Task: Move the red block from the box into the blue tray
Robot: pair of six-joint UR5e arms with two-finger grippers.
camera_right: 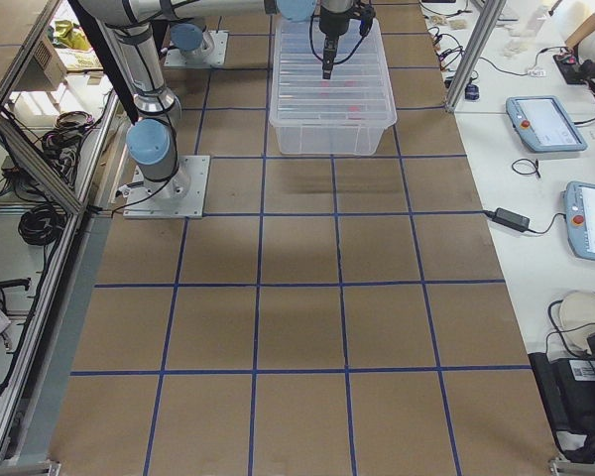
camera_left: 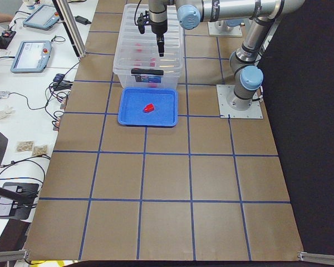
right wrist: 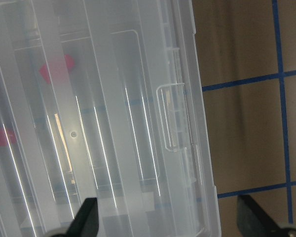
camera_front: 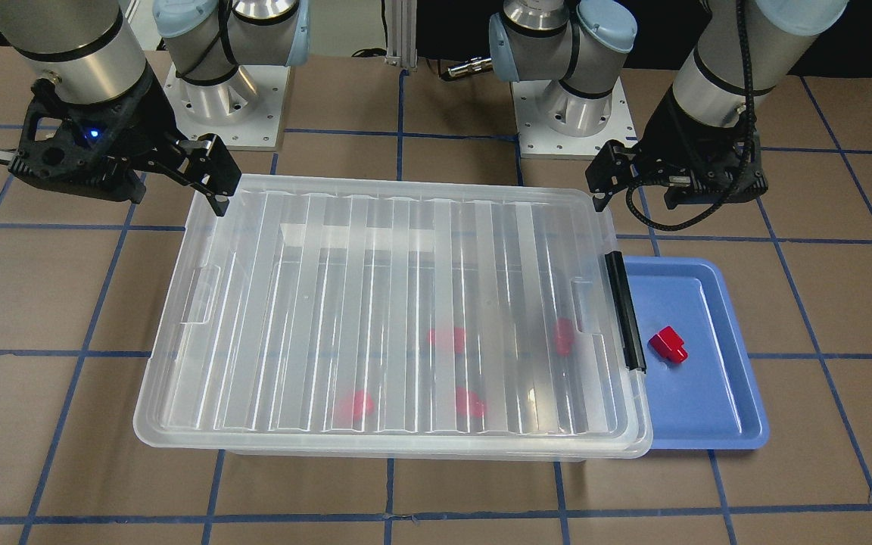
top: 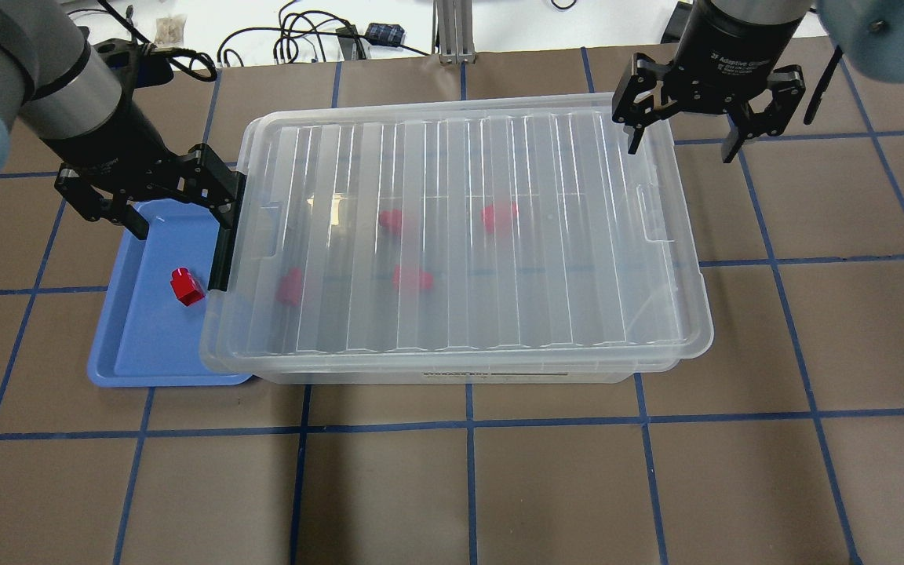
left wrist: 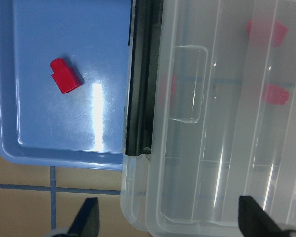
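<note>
One red block point(camera_front: 668, 344) lies on its side in the blue tray point(camera_front: 708, 409), which sits against the latch end of the box point(camera_front: 390, 303). The block also shows in the overhead view point(top: 186, 286) and the left wrist view point(left wrist: 65, 76). The box's ribbed lid is on. Several more red blocks point(top: 499, 216) show blurred through it. My left gripper point(top: 183, 220) is open and empty, hovering over the tray's far end beside the black latch bar point(top: 224, 235). My right gripper point(top: 683, 141) is open and empty above the box's far left corner.
The box and tray stand on a brown table with a blue tape grid point(top: 468, 428). The two arm bases point(camera_front: 228, 98) are bolted behind the box. Cables and operator devices point(camera_left: 30, 55) lie on a side bench beyond the table.
</note>
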